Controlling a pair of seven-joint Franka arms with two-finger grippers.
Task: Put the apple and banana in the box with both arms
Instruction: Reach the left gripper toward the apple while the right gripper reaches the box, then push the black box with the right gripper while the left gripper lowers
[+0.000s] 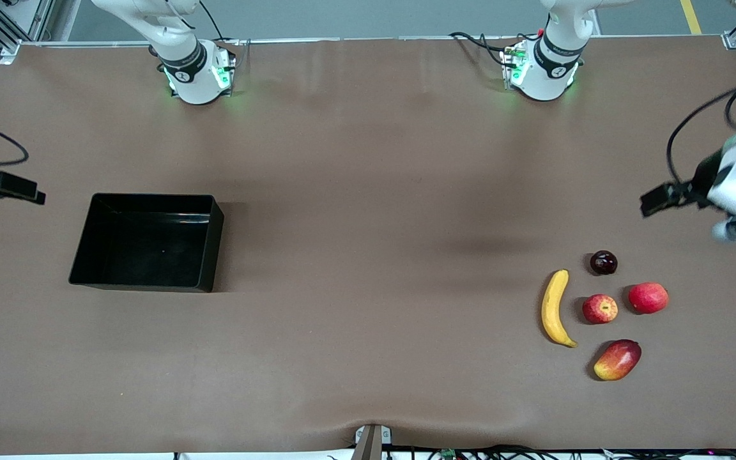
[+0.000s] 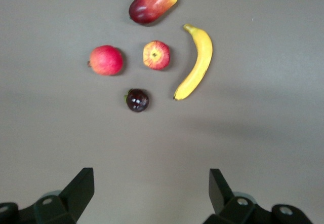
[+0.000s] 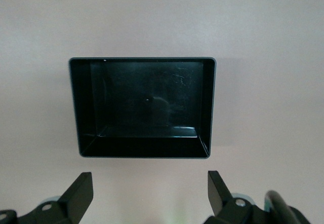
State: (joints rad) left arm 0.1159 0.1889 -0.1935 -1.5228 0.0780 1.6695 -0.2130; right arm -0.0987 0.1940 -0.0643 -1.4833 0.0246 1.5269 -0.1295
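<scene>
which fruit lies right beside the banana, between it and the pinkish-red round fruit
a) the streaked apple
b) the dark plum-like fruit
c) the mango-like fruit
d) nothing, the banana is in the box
a: the apple lies beside the banana, with the pinkish-red fruit past it toward the left arm's end, and the box holds no fruit.

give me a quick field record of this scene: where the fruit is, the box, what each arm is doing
banana: banana lying at the left arm's end of the table, beside the apple
apple: apple between the banana and a pinkish-red fruit, untouched
other fruit: dark plum farther from the front camera; mango nearer to it
box: black box at the right arm's end, empty
left tool: left tool open, in the air near the fruit, holding nothing
right tool: right tool open, in the air by the box, holding nothing
progress: neither fruit in the box yet
</scene>
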